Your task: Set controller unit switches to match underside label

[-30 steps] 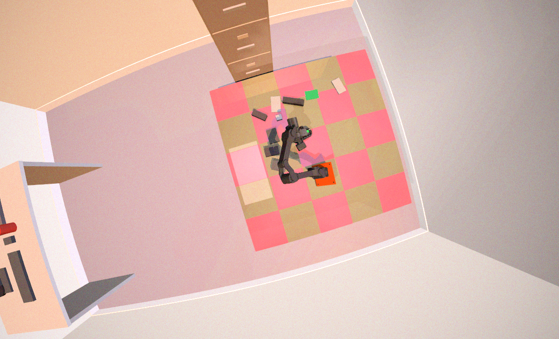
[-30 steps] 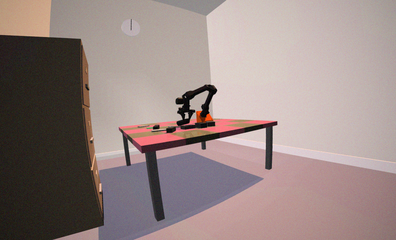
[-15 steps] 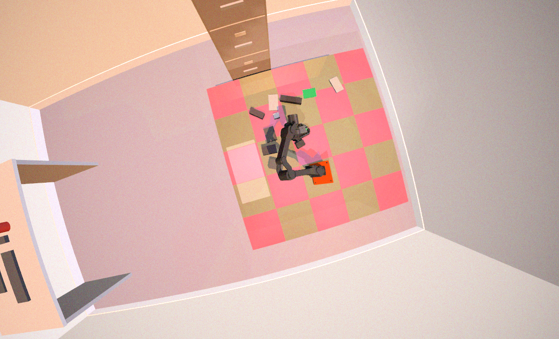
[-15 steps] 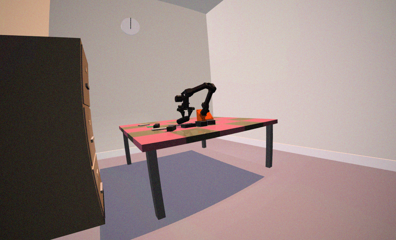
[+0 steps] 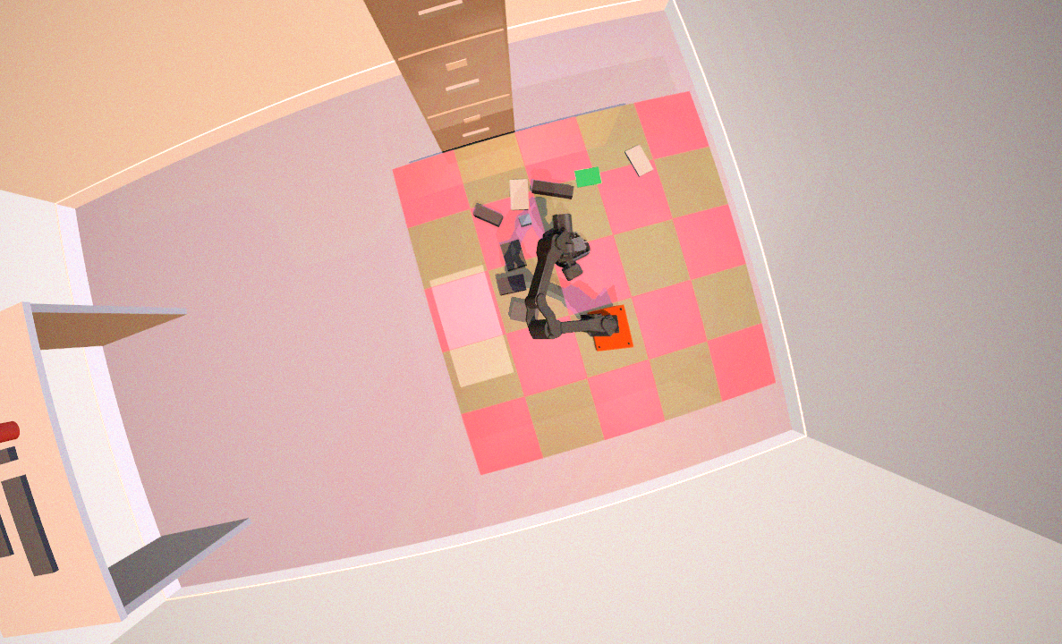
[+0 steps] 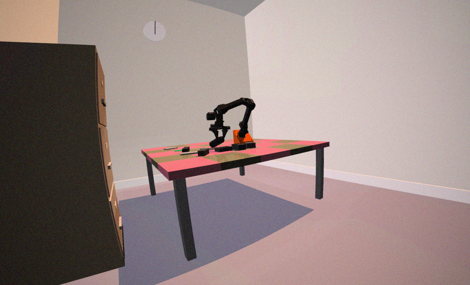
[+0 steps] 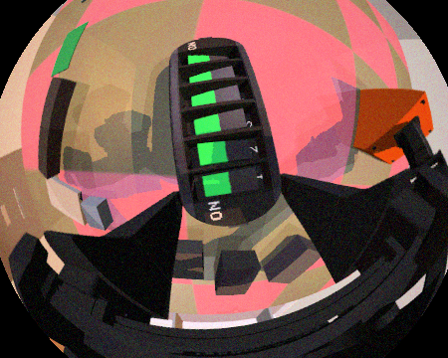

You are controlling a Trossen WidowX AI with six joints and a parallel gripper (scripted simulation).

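Observation:
The dark grey controller unit (image 6: 216, 142) (image 7: 234, 214) is held tilted in the air above the bench (image 5: 554, 416) (image 6: 282, 150). My gripper (image 6: 219, 139) (image 7: 231, 185) is shut on it, with a fingertip at each long side near its switch 1 end. In the wrist view its top faces the camera, with six rocker switches in a row, green ends to the left and dark ends to the right. Numbers 1, 2 and 3 are partly readable. I cannot tell reliably which end of each rocker is down. The label on the underside is hidden.
An orange plate (image 5: 622, 340) (image 7: 383, 111) is at the arm's base. Dark blocks (image 5: 552, 190) (image 5: 487, 215) (image 5: 513, 254) (image 7: 236, 270), a small blue-grey block (image 5: 525, 219) (image 7: 97, 213), a green card (image 5: 588, 176) (image 7: 71, 50) and pale plates (image 5: 518, 194) (image 5: 638, 160) lie around.

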